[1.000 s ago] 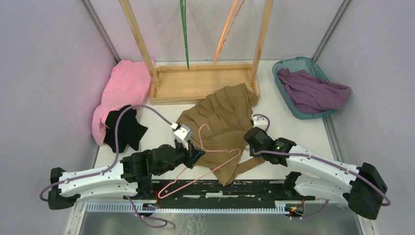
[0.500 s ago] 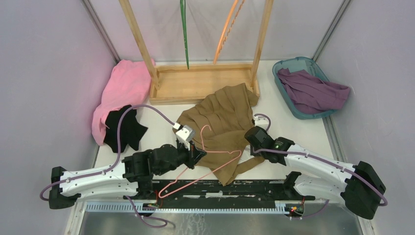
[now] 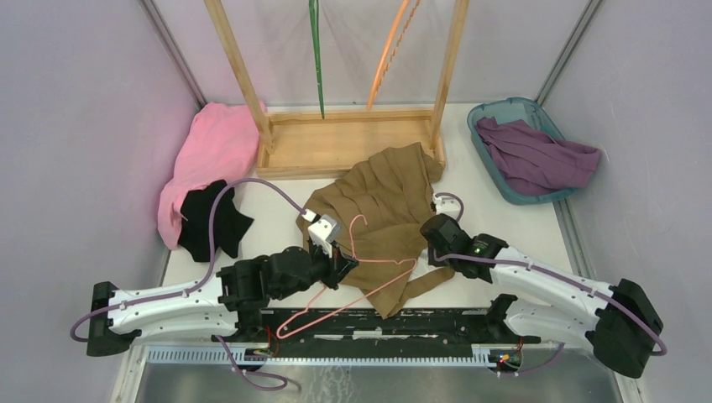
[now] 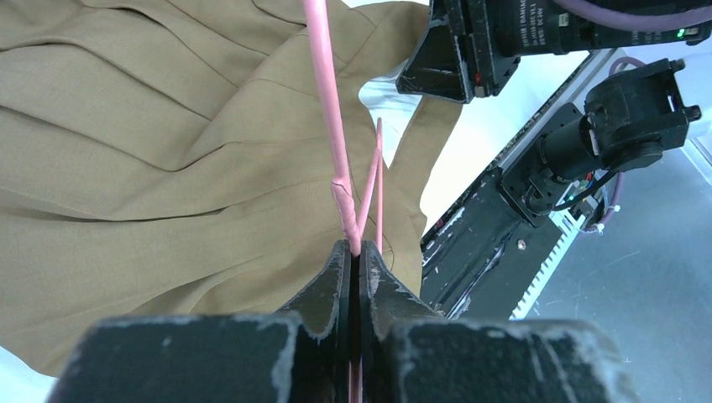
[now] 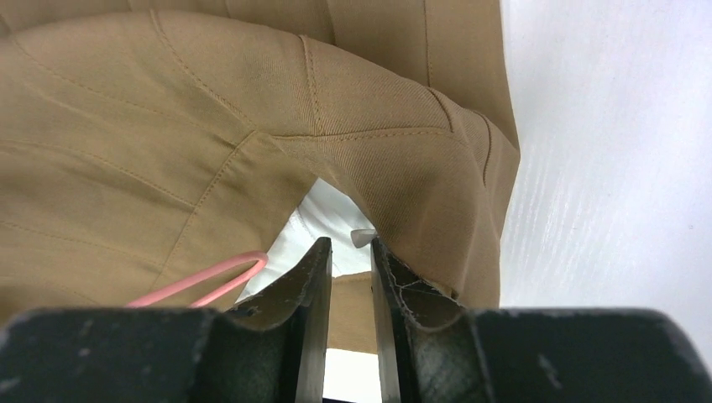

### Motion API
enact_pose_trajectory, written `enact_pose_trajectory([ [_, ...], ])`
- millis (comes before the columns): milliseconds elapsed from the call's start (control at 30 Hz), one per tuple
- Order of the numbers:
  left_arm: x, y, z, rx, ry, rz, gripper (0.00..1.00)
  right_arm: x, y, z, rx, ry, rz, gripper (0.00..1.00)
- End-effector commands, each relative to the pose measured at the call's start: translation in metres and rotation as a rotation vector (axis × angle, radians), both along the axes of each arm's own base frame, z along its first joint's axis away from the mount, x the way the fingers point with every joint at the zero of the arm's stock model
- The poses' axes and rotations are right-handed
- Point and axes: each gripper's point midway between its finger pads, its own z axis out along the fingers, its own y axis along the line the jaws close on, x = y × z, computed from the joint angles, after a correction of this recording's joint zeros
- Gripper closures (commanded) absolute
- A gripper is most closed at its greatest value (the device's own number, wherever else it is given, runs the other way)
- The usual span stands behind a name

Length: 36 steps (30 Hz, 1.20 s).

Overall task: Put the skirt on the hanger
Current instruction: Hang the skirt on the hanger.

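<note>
The tan pleated skirt (image 3: 386, 193) lies crumpled on the white table in front of the wooden rack. The pink wire hanger (image 3: 369, 290) lies across its near part, hook over the fabric. My left gripper (image 3: 342, 267) is shut on the hanger at the neck below the hook; in the left wrist view (image 4: 354, 250) the pink wire (image 4: 323, 84) runs out from between the closed jaws over the skirt (image 4: 126, 126). My right gripper (image 3: 432, 243) sits at the skirt's right edge. In the right wrist view (image 5: 350, 248) its jaws stand narrowly apart on the lifted waistband (image 5: 403, 159), white lining showing.
A wooden rack base (image 3: 344, 143) stands behind the skirt, with a green hanger (image 3: 316, 59) and an orange hanger (image 3: 390, 50) hanging above. Pink cloth (image 3: 210, 151) and black cloth (image 3: 214, 222) lie at left. A teal basket (image 3: 483, 151) holds purple cloth (image 3: 533, 155) at right.
My left gripper has moved only very slightly right with the hanger. The right gripper has barely moved.
</note>
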Motion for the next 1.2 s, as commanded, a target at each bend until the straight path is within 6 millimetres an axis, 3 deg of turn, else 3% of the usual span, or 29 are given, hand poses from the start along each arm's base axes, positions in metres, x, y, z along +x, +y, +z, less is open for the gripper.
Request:
enact_pose_trajectory([
  [0,0.004,-0.009,0.025,-0.068,-0.059,-0.014,0.97,0.009,0.005,0.028,0.059,-0.071,-0.012,0.7],
  [367,0.004,-0.009,0.025,-0.061,-0.058,-0.018,0.97,0.012,0.009,0.003,0.043,-0.042,-0.022,0.71],
  [933,0.004,-0.012,0.028,-0.052,-0.059,-0.027,0.97,0.012,-0.021,0.011,0.082,-0.163,-0.165,0.73],
  [1167,0.003,-0.013,0.029,-0.05,-0.057,-0.033,0.97,0.015,-0.014,0.004,0.114,-0.163,-0.16,0.74],
])
